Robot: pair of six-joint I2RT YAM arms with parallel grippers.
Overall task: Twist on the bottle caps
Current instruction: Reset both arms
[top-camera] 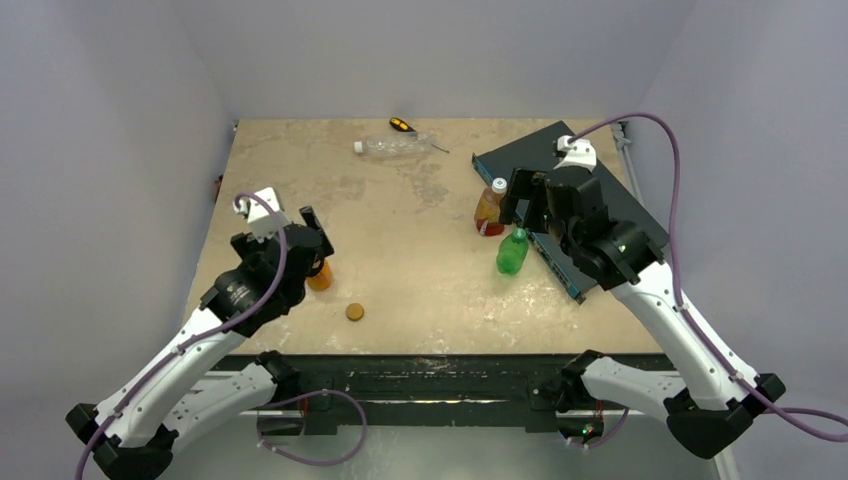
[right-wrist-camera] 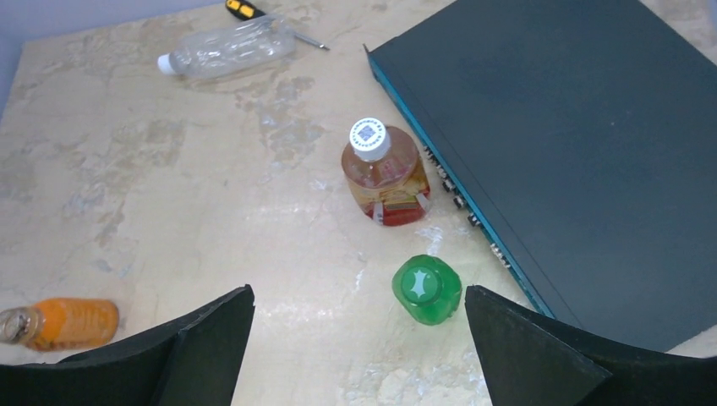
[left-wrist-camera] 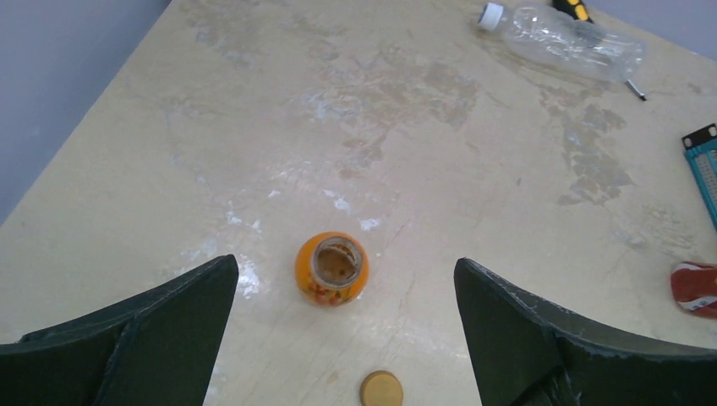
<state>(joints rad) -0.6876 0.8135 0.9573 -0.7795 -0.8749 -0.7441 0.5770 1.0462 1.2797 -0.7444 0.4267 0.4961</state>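
Okay, left jaws apart, right jaws apart, both empty. Uncapped orange bottle (left-wrist-camera: pixel 331 269) upright on counter (left-wrist-camera: pixel 423 169), orange cap (left-wrist-camera: pixel 381 389) loose at its 5 o'clock. Cap likely light and slick: pinch across rim.

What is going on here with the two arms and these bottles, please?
Nothing is being held right now. The left end effector is open over the uncapped orange bottle, and an orange cap lies on the table nearby. The right end effector is open near the green bottle and the amber bottle, both already capped.
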